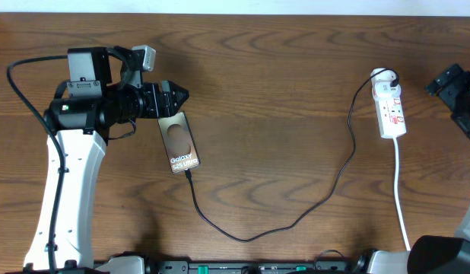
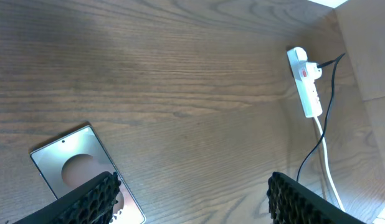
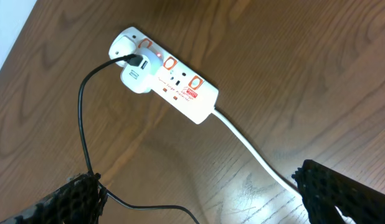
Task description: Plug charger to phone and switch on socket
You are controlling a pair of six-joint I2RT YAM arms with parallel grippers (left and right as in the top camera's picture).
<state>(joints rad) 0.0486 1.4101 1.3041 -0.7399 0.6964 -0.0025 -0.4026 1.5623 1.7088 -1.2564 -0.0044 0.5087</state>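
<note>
Left gripper (image 1: 179, 96) is hanging spread wide, gripping nothing. The phone (image 1: 179, 141) is lying well below its fingertips, with the charger (image 1: 296, 221) tip plugged into the near edge. Right gripper (image 3: 205, 205) is gaping too, with the socket (image 3: 174, 81) sitting clear ahead.
</note>
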